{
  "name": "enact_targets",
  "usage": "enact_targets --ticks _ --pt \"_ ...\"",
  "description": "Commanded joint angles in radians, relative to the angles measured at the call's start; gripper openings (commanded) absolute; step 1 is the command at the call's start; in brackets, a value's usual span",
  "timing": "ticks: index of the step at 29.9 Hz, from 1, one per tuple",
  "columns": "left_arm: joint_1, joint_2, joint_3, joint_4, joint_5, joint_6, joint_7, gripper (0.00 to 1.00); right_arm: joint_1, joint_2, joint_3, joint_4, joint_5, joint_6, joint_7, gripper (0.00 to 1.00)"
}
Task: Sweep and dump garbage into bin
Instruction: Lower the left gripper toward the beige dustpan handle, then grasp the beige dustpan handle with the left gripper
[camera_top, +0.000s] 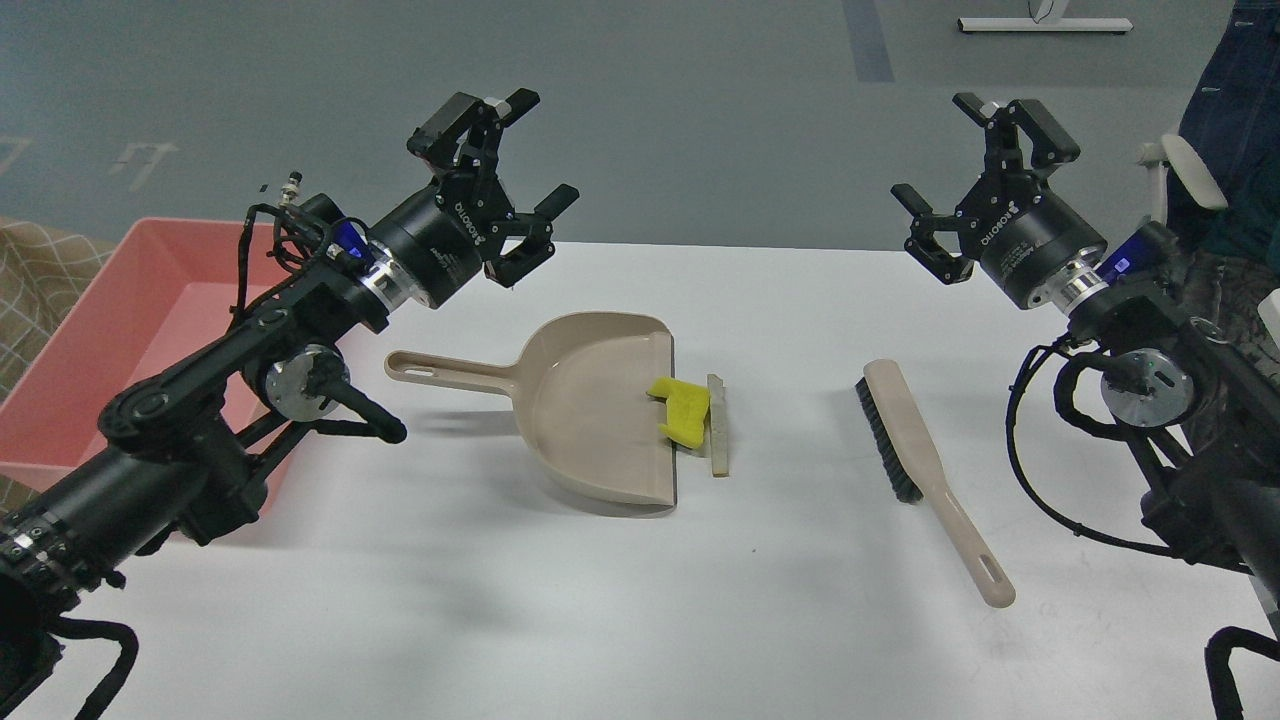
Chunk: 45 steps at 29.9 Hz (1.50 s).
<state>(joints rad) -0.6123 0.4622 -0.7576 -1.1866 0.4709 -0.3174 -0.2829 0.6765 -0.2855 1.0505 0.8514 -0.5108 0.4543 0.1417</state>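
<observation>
Centrally on the white bench (560, 620): yellow sponge (682, 410) at the open lip of the beige dustpan (585, 410), partly over its edge. Just right of it, touching or nearly so, narrow beige-grey strip. Further right, well apart, beige brush (925, 470) lying flat, bristles facing left. Far left, salmon-pink bin (90, 340) at the bench edge. Above, left end effector (515, 185) and right end effector (965, 185) both raised, spread wide, holding nothing.
</observation>
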Motion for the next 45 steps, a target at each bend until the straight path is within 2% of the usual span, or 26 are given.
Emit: enact_targets --ticks 1,5,10,12,17,23,29,37,40,45 --pt "0.043 0.053 -0.003 -0.083 0.026 0.063 0.008 1.0 -0.002 0.0 -0.001 0.0 0.0 0.001 0.001 1.0" --pt "0.071 0.093 -0.005 -0.107 0.028 0.089 0.005 1.0 -0.005 0.002 -0.001 -0.002 -0.002 0.003 0.001 1.0" --pt "0.129 0.182 0.0 -0.209 0.095 0.119 0.004 1.0 -0.006 0.002 0.0 0.0 -0.002 0.001 0.003 1.0" --pt "0.178 0.243 -0.003 -0.295 0.187 0.164 0.004 1.0 -0.006 0.0 0.0 0.0 -0.002 0.001 0.004 1.0" --pt "0.276 0.286 -0.006 -0.375 0.305 0.262 0.001 1.0 -0.006 0.002 0.002 -0.002 -0.003 -0.003 0.004 1.0" --pt "0.411 0.312 -0.026 -0.442 0.428 0.302 -0.004 0.99 -0.014 0.0 0.0 -0.002 -0.003 -0.005 0.004 1.0" --pt "0.494 0.302 -0.025 -0.447 0.547 0.38 -0.002 0.99 -0.017 0.002 0.002 -0.002 -0.003 -0.003 0.004 1.0" --pt "0.549 0.259 -0.028 -0.409 0.604 0.419 0.002 0.99 -0.017 0.002 0.0 -0.002 -0.003 -0.003 0.004 1.0" --pt "0.551 0.239 -0.026 -0.395 0.575 0.422 0.022 0.99 -0.017 0.002 0.002 -0.002 -0.003 -0.003 0.004 1.0" --pt "0.549 0.175 -0.028 -0.329 0.511 0.426 0.03 0.99 -0.015 0.002 0.0 -0.002 -0.003 -0.005 0.004 1.0"
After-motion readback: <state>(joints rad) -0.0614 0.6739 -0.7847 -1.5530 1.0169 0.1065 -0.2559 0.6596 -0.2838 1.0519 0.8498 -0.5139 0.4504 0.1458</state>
